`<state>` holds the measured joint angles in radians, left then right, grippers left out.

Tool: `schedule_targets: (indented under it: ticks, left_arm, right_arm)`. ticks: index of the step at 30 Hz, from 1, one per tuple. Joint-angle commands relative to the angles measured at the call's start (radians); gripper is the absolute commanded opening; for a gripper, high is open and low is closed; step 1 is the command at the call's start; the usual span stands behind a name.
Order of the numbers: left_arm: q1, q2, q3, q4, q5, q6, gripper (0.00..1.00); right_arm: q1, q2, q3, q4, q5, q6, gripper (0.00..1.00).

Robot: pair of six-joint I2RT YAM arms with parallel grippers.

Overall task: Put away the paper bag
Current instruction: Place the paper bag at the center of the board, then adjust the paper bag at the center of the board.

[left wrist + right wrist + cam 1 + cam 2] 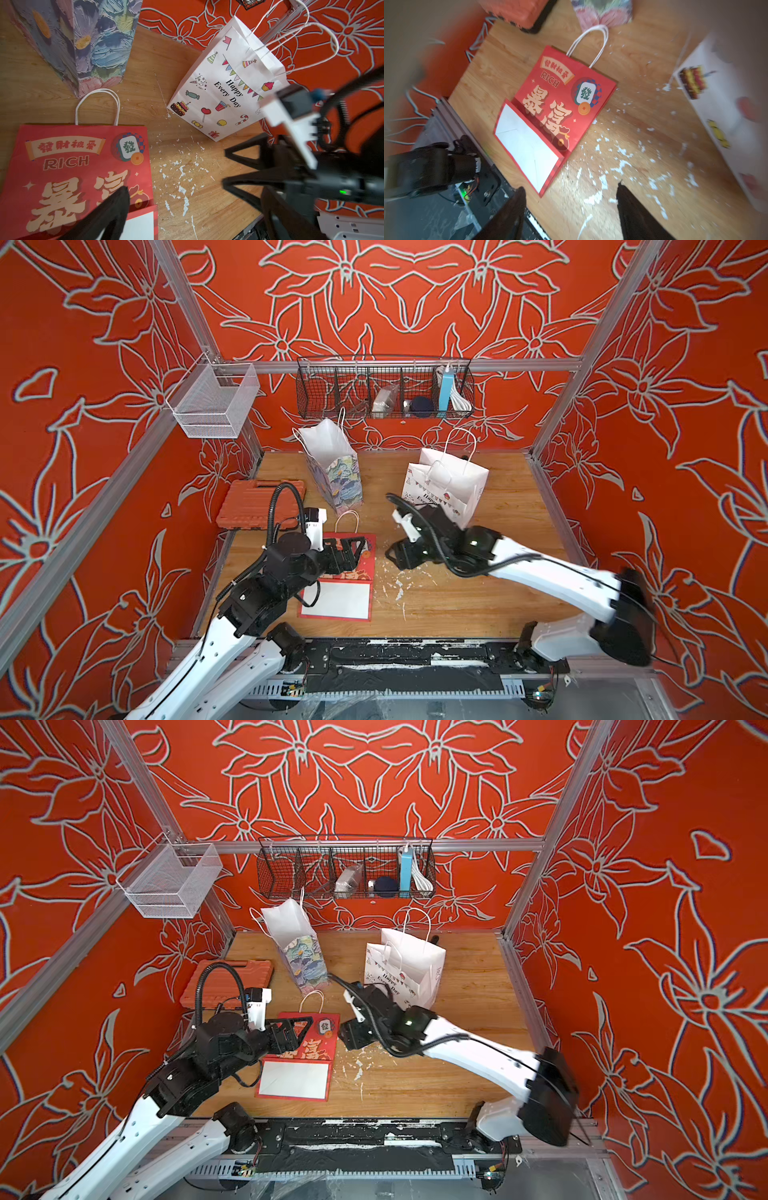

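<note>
A red paper bag (pixel 368 562) (pixel 322 1048) lies flat on the wooden table, its white-lined bottom flap folded toward the front and its white handles (pixel 97 104) pointing to the back. My left gripper (pixel 353 556) (pixel 193 207) hangs open high above the bag's middle, one finger (pixel 116 207) over the print. My right gripper (pixel 392 556) (pixel 571 199) is open over bare wood to the right of the bag (pixel 560 99), with nothing between its fingers. The two grippers face each other closely.
A floral bag (pixel 336 477) and a white "Happy Every Day" bag (pixel 453 485) stand behind. An orange case (pixel 253 504) lies at the left. A black wire basket (pixel 384 389) and a white mesh basket (pixel 212 402) hang on the frame. White flakes (pixel 399 585) litter the wood.
</note>
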<state>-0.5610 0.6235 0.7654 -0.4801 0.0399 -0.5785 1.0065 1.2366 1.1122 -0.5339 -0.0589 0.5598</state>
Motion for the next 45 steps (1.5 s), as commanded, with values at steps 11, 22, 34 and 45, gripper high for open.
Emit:
schedule_targets:
  ticks: [11, 22, 34, 45]
  left_arm:
    - [0.013, 0.154, 0.029, 0.203, 0.15, 0.129, 0.98]
    - [0.016, 0.205, 0.022, 0.273, 0.226, 0.127, 0.98]
    - [0.019, 0.202, -0.034, 0.334, 0.169, 0.143, 0.97]
    - [0.02, 0.088, -0.043, 0.253, 0.219, 0.182, 0.93]
  right_arm:
    - [-0.232, -0.207, 0.282, -0.589, 0.187, -0.228, 0.71]
    - [-0.336, 0.082, 0.559, -0.473, 0.071, -0.599, 0.75]
    - [-0.46, 0.312, 0.702, -0.425, -0.14, -0.682, 0.56]
    - [-0.491, 0.333, 0.652, -0.411, -0.254, -0.732, 0.01]
